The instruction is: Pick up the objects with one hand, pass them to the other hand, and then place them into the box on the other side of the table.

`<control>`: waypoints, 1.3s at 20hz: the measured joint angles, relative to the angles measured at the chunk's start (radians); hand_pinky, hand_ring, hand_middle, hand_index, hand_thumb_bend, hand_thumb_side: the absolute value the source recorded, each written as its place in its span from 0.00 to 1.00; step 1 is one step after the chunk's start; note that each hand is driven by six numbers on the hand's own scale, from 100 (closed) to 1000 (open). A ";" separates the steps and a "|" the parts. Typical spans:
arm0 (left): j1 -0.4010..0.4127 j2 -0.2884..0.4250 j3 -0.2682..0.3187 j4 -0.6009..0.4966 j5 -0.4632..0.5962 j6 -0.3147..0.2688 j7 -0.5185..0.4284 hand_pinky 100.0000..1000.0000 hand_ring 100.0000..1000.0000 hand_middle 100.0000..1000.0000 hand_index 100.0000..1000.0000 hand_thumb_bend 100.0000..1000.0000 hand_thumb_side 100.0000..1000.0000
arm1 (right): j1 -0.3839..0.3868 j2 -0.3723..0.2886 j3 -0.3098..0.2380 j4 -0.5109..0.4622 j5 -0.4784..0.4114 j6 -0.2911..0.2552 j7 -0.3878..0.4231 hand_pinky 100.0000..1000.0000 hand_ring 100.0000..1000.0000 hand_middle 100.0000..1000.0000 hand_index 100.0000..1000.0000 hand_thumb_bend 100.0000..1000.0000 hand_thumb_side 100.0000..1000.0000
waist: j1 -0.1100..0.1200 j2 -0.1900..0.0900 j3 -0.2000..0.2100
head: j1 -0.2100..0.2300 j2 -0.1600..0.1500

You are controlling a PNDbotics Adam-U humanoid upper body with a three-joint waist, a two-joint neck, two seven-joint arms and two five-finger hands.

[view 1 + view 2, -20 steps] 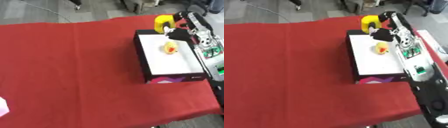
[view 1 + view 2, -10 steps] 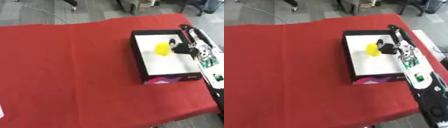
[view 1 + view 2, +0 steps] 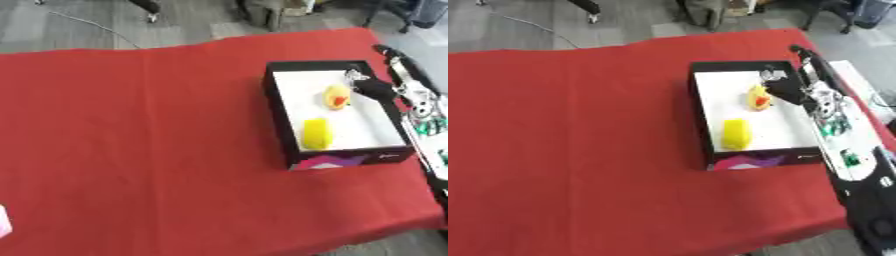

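A black-walled box (image 3: 284,117) with a white floor stands on the right side of the red table. Inside it lie a small yellow duck toy (image 3: 336,96) with a red spot and, nearer the front, a yellow block (image 3: 316,133). My right arm comes in along the box's right wall, and my right hand (image 3: 787,90) hovers over the far right part of the box, just right of the duck. Its fingers look relaxed and hold nothing. My left hand does not show.
The red cloth (image 3: 131,140) covers the table, with wide bare cloth left of the box. A pale pink thing (image 3: 3,226) peeks in at the lower left edge. Grey floor, a cable and chair legs lie beyond the far edge.
The yellow block left my right hand and now lies in the box near the duck. The hand moved from the box's far corner to over its inside. The camera also shifted.
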 measured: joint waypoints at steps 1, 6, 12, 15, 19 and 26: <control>0.000 0.011 -0.001 0.000 0.012 0.011 -0.029 0.68 0.68 0.65 0.84 0.17 0.64 | -0.004 0.000 0.002 -0.014 -0.037 -0.003 -0.015 1.00 1.00 1.00 1.00 0.00 0.42 | 0.002 0.000 0.001 | 0.011 0.002; -0.014 0.087 -0.026 -0.001 0.097 0.085 -0.240 0.75 0.74 0.72 0.88 0.28 0.57 | -0.026 0.000 0.032 -0.081 -0.172 -0.027 -0.070 1.00 1.00 1.00 1.00 0.00 0.40 | 0.009 -0.001 0.009 | 0.059 0.012; -0.043 0.181 -0.063 -0.016 0.107 0.175 -0.545 0.81 0.78 0.77 0.89 0.55 0.36 | -0.040 -0.001 0.068 -0.131 -0.208 -0.039 -0.068 1.00 1.00 1.00 1.00 0.00 0.39 | 0.015 -0.008 0.016 | 0.139 0.022; -0.054 0.207 -0.083 -0.013 0.057 0.198 -0.702 0.84 0.81 0.80 0.89 0.61 0.29 | -0.040 -0.001 0.076 -0.142 -0.208 -0.041 -0.057 1.00 1.00 1.00 1.00 0.00 0.40 | 0.019 -0.010 0.017 | 0.165 0.022; -0.071 0.224 -0.113 0.017 -0.052 0.156 -0.862 0.86 0.82 0.81 0.89 0.62 0.29 | -0.040 -0.001 0.083 -0.149 -0.210 -0.041 -0.048 1.00 1.00 1.00 1.00 0.00 0.40 | 0.018 -0.013 0.015 | 0.178 0.022; -0.114 0.224 -0.152 0.074 -0.231 0.068 -0.951 0.86 0.82 0.81 0.87 0.62 0.26 | -0.039 -0.001 0.088 -0.150 -0.211 -0.037 -0.039 1.00 1.00 1.00 1.00 0.00 0.40 | 0.018 -0.013 0.012 | 0.198 0.028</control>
